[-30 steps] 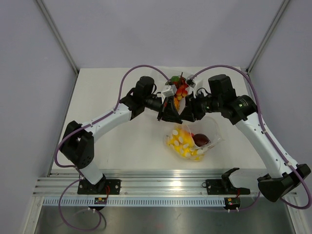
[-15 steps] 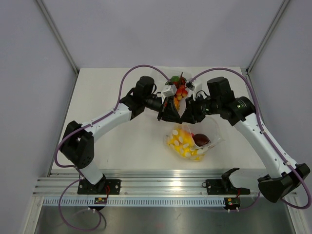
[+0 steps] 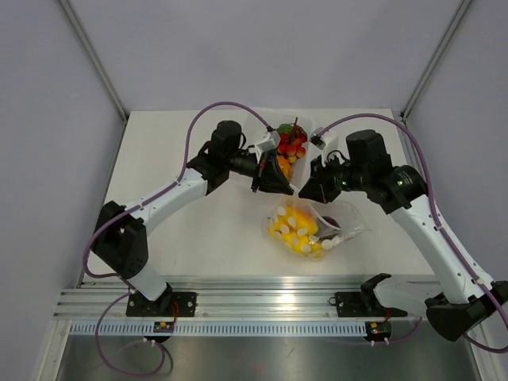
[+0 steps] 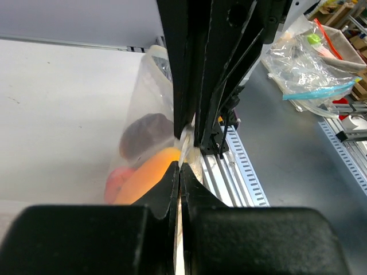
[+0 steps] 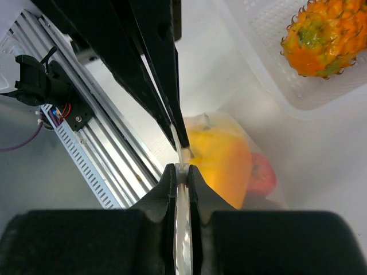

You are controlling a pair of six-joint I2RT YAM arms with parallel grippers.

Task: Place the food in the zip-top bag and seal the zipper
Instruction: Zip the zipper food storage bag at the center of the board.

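Change: right gripper [image 3: 305, 193] is now sitting closed where its jaws were standing wider a second ago; both arms' upper links are shifting slightly outward to either side of the tray [image 5: 269, 28].
Zip-top bag [image 3: 337, 230]: is held up by the grippers just on the near side of the tray, its mouth end rising toward the tray.
Zipper [image 5: 182, 229]: is showing as a thin clear strip pinched between the two grippers, near the tray's front edge.
Food [image 3: 295, 230]: yellow pieces are crowding the bag, with a dark purple piece [image 4: 146, 134] and a red piece [image 5: 261, 172] showing through the film; more is sitting in the tray, a spiky orange fruit [image 5: 324, 34] among it.
Left gripper [image 3: 286, 186]: fingers are pressing together on the zipper.
Right gripper: fingers are clamping the same strip, almost tip to tip with the left.
Table [image 3: 198, 230]: white top is carrying the tray.
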